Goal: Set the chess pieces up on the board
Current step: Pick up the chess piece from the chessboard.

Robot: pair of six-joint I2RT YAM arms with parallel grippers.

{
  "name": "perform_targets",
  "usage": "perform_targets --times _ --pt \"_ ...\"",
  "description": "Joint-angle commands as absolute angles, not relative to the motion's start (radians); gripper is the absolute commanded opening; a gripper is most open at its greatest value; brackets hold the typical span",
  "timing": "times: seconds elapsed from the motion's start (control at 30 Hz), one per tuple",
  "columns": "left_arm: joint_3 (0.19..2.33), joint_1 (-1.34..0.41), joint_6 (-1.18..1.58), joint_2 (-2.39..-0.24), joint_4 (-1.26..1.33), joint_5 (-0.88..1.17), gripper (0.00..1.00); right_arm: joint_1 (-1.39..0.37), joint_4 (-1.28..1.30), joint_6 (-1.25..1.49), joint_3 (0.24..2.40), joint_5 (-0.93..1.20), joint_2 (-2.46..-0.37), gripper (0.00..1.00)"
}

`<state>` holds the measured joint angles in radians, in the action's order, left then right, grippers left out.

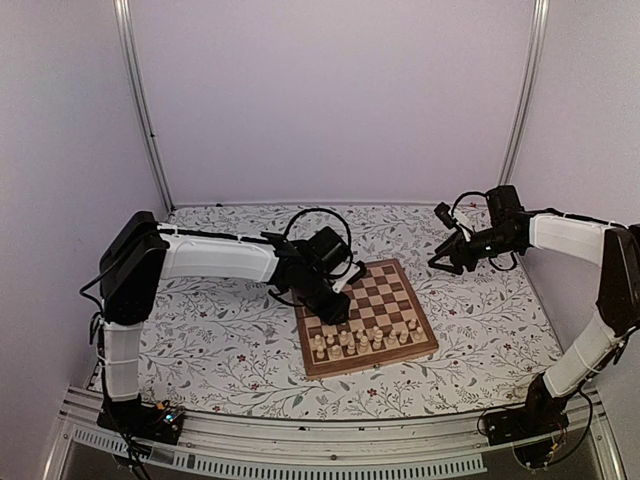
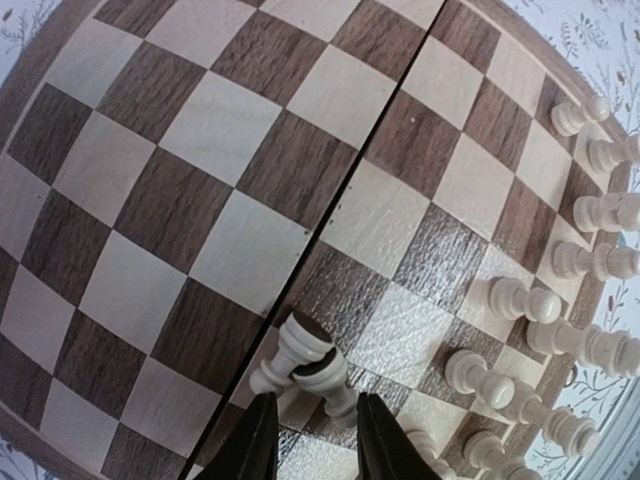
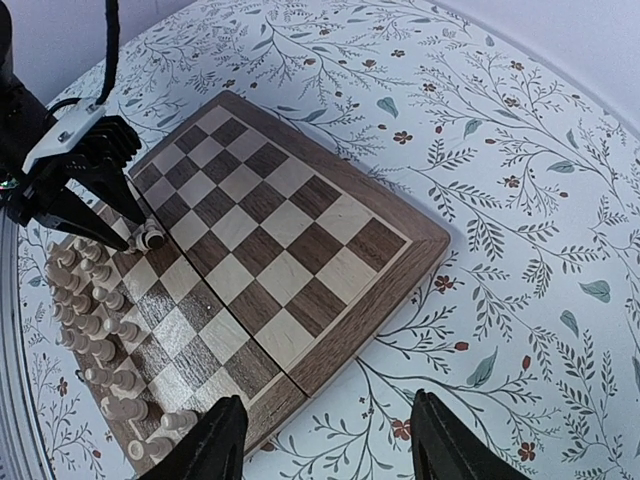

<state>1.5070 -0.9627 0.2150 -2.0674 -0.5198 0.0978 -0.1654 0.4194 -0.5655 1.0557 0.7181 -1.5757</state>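
Note:
The wooden chessboard (image 1: 385, 290) lies in the middle of the floral table. Several pale cream pieces (image 1: 365, 340) stand in two rows along its near edge. My left gripper (image 1: 335, 310) is low over the board's left side, closing. Two toppled pieces (image 2: 305, 365) lie crossed on the squares between its fingertips (image 2: 258, 430). Standing pieces (image 2: 590, 210) line the right of the left wrist view over the board (image 2: 200, 150). My right gripper (image 1: 445, 262) hovers off the board's right edge, open and empty (image 3: 328, 400). The right wrist view shows the board (image 3: 270, 220) and the left gripper (image 3: 125, 215).
The floral tablecloth (image 1: 220, 330) surrounds the board. Pale walls and two metal posts (image 1: 140, 110) close the back and sides. The far half of the board carries no pieces. In the right wrist view the rows of pieces (image 3: 90, 300) stand at the far left.

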Motion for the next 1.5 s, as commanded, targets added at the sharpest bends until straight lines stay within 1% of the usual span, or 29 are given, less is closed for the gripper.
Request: perform_targets --times 0.0,0.33,0.5,0.73,0.93,1.03,1.27,1.47 --pt "1.551 -0.973 0.222 -2.101 -0.547 0.113 0.28 -0.170 0.432 -0.574 1.084 0.737 -1.589 0.59" --pt "1.579 -0.980 0.204 -2.138 -0.601 0.082 0.23 -0.170 0.433 -0.571 1.084 0.741 -1.589 0.58" --pt "1.573 -0.985 0.184 -2.146 -0.625 0.074 0.17 -0.171 0.433 -0.568 1.083 0.752 -1.593 0.58" --pt "1.547 -0.992 0.134 -2.132 -0.666 0.004 0.15 -0.204 0.427 -0.562 1.087 0.742 -1.601 0.58" --pt "1.522 -0.994 0.108 -2.106 -0.645 -0.043 0.07 -0.262 0.425 -0.553 1.103 0.734 -1.605 0.57" --pt "1.502 -0.981 0.099 -2.063 -0.604 -0.010 0.05 -0.277 0.435 -0.551 1.122 0.743 -1.610 0.57" --pt "1.440 -0.928 0.101 -1.955 -0.483 0.165 0.05 -0.320 0.456 -0.545 1.140 0.771 -1.625 0.57" --pt "1.401 -0.890 0.115 -1.936 -0.412 0.264 0.06 -0.399 0.480 -0.557 1.164 0.778 -1.656 0.57"
